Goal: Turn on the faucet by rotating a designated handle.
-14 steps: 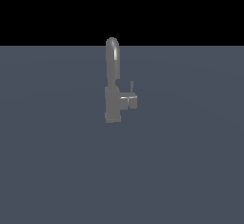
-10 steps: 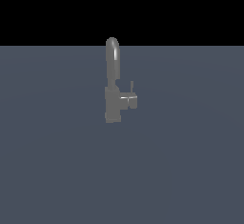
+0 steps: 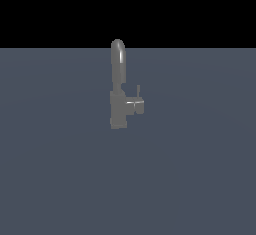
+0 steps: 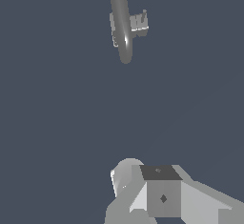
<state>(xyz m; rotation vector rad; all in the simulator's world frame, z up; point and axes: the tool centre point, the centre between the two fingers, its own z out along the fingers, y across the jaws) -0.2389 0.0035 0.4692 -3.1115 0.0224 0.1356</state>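
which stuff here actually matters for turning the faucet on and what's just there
For the job:
- faucet, grey blocky body with a tall arched spout
- handle, short stub with a thin upright pin, on the exterior view's right of the body
- gripper, away from the faucet, not touching it

Just there:
- flat grey-blue surface under the faucet

- A flat, plain slate-blue floor [image 3: 190,169] fills the lower part of the exterior view, from the bottom edge up to a straight horizontal line a little above a quarter of the way down.
- Above that line, a solid black backdrop [image 3: 200,9] spans the top of the frame from left edge to right edge.
- The floor is uniform, without seams, marks or furniture.
- In the wrist view the same slate-blue surface [image 4: 57,123] fills almost the whole frame.
- Light is even and soft.
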